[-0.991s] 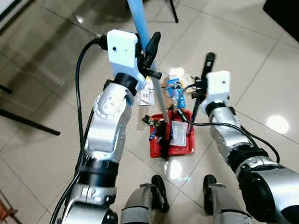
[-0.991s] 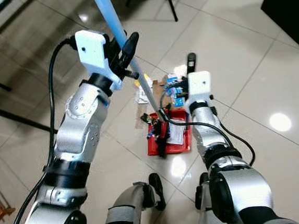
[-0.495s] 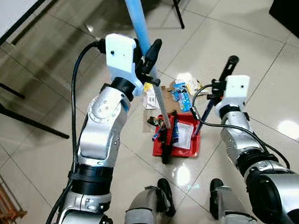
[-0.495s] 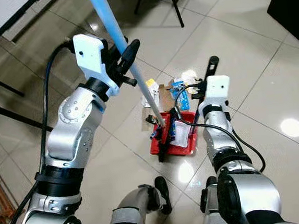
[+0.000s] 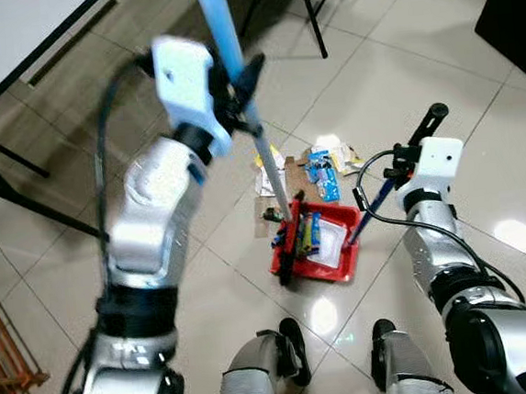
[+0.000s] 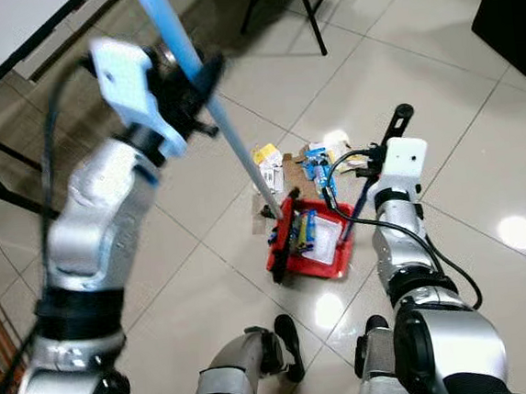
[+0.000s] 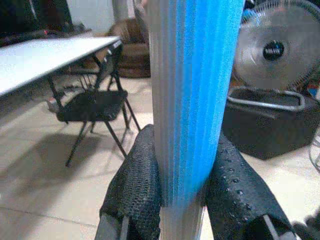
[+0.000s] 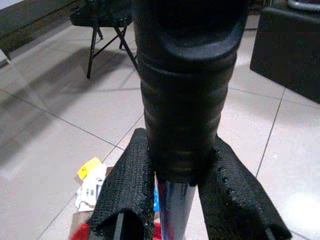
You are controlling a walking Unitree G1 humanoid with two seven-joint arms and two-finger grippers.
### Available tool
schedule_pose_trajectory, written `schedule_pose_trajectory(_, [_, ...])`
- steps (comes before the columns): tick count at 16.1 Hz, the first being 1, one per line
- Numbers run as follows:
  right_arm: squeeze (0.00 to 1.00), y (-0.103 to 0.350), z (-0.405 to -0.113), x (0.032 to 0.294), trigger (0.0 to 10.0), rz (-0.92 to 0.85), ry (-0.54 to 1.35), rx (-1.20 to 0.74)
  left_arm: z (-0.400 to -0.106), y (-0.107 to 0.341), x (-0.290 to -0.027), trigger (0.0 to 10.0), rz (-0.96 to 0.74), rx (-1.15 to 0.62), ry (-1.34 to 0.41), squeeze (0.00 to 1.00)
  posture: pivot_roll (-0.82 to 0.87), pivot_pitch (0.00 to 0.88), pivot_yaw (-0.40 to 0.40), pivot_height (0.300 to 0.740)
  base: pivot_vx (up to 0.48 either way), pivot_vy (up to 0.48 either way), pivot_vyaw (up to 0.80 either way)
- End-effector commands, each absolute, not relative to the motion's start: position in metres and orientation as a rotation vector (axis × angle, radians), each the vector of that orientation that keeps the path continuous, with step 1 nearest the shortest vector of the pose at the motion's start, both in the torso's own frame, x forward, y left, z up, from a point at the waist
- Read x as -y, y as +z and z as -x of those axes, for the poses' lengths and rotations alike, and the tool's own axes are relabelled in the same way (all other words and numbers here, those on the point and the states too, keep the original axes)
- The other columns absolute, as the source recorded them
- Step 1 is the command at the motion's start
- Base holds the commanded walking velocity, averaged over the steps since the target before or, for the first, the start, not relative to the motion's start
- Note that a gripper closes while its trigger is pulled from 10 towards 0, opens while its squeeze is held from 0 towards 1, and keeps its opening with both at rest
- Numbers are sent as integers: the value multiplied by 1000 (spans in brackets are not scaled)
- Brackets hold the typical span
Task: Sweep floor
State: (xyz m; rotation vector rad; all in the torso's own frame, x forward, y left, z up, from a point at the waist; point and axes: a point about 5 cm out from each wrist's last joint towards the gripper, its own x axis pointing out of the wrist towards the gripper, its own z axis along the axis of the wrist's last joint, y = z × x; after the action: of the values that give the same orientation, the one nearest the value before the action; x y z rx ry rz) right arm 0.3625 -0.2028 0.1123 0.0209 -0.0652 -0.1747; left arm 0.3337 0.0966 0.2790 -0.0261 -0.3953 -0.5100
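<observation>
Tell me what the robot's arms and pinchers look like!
Both arms are shiny silver metal with rounded joints and black bands. A white boxy block sits at each wrist, and a black cable loops along each arm. The left gripper and the right gripper each have two long black fingers with bumpy, dotted pads.

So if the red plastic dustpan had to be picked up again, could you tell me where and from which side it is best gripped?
Grip the red plastic dustpan by the black ribbed grip topping its long upright handle, coming in level from the robot's side. The pan lies flat and loaded with litter; the right pincer holds it there already.
</observation>
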Motion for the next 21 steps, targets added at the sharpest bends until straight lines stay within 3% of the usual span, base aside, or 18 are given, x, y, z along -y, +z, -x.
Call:
schedule_pose_trajectory(1, [0,112,-361,205,10000,-20,-176,70,-325,303,-108,10000,25,503,-479,0,57,206,186,740,0,0,0])
schedule_pose_trajectory(7, [0,123,-364,218,10000,4,-188,90,-324,303,-130,10000,9,497,-378,0,43,201,139,740,0,0,0])
schedule_pose_trajectory(14, [0,124,-366,216,10000,-189,-195,116,-325,288,-147,10000,-18,445,-304,0,46,192,145,740,0,0,0])
schedule_pose_trajectory(21, [0,120,-365,208,10000,-201,-169,113,-326,280,-156,10000,-37,415,-276,0,39,168,158,740,0,0,0])
